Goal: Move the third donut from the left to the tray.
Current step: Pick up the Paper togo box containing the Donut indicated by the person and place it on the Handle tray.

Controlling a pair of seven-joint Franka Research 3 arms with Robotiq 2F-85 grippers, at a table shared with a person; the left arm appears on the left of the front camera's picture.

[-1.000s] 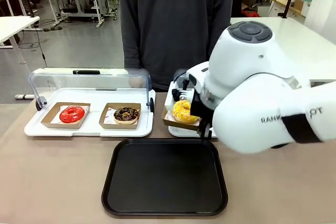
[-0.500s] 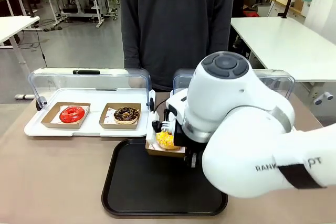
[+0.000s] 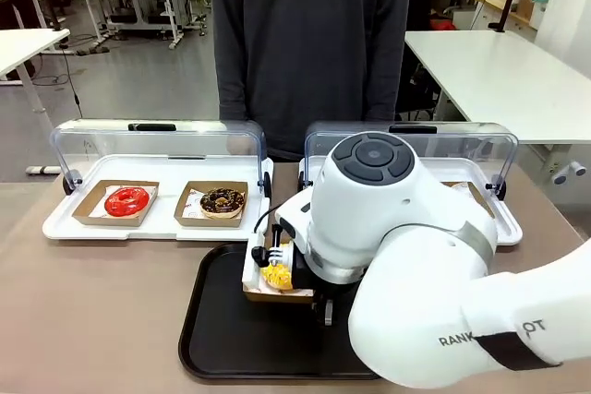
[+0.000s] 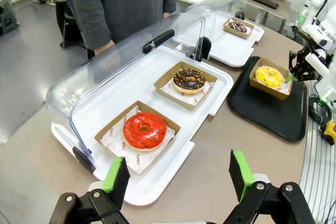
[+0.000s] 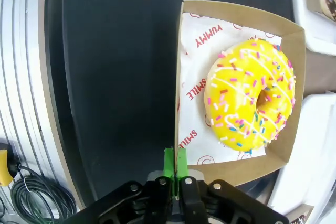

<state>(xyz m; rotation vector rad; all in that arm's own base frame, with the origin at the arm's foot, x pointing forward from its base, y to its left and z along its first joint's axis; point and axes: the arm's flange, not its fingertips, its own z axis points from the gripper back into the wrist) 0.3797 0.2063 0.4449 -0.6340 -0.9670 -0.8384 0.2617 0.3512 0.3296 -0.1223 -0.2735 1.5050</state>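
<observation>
The yellow-iced donut point(image 5: 251, 97) with coloured sprinkles lies in its brown cardboard holder point(image 5: 239, 15) over the black tray point(image 5: 115, 77). My right gripper point(image 5: 175, 157) is shut on the holder's near edge, green pads pinching the cardboard. In the front view the donut point(image 3: 275, 274) sits low over the tray point(image 3: 222, 339), half hidden by the right arm; I cannot tell whether the holder touches the tray. The left wrist view shows the donut point(image 4: 269, 76) above the tray point(image 4: 265, 111). My left gripper point(image 4: 178, 177) hangs open over the table, nothing between its fingers.
A white tray point(image 3: 65, 226) with raised clear lid holds a red-iced donut point(image 3: 126, 200) and a chocolate donut point(image 3: 223, 200). A second lidded white tray point(image 3: 503, 228) stands back right, holding another chocolate donut point(image 4: 238, 26). A person point(image 3: 309, 43) stands across the table.
My right arm has carried the holder with the yellow donut from the right white tray leftward and toward me, lowering it over the black tray.
</observation>
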